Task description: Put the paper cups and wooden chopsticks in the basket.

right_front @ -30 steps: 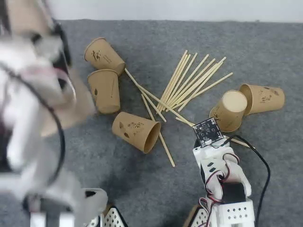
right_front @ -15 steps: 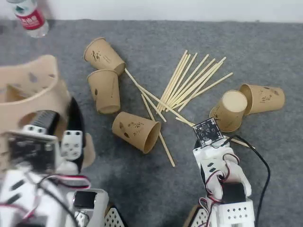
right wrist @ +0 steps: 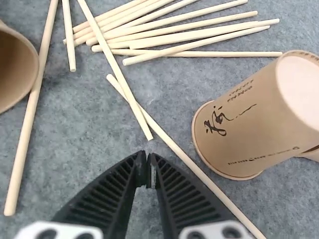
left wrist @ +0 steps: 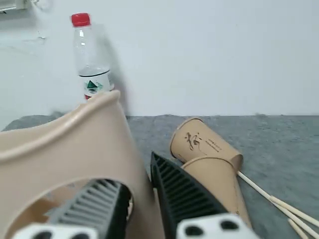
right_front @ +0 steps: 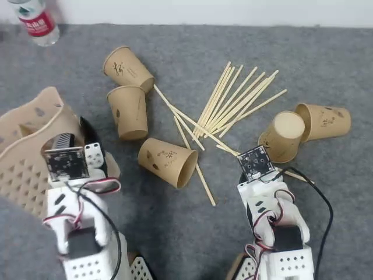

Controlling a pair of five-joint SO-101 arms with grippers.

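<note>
Several brown paper cups lie on the grey carpet: two at the back left [right_front: 128, 69] [right_front: 129, 112], one in the middle [right_front: 168, 161], two at the right [right_front: 282, 137] [right_front: 323, 121]. Wooden chopsticks [right_front: 236, 105] fan out between them. The beige basket [right_front: 23, 146] is at the left. My left gripper [left wrist: 140, 174] is shut on the basket's wall [left wrist: 75, 144], one finger on each side. My right gripper [right wrist: 147, 164] is shut and holds nothing. It hangs just over the carpet beside a chopstick [right wrist: 130, 107] and near the upturned cup [right wrist: 259, 119].
A plastic bottle [right_front: 36, 22] with a red cap stands at the back left by the white wall; the left wrist view has the bottle [left wrist: 92, 64] behind the basket. The right arm's base [right_front: 280, 256] sits at the front edge.
The left arm has swung down with the basket, which went from a raised blur to being held lower at the left. The right arm, cups and chopsticks have kept still.
</note>
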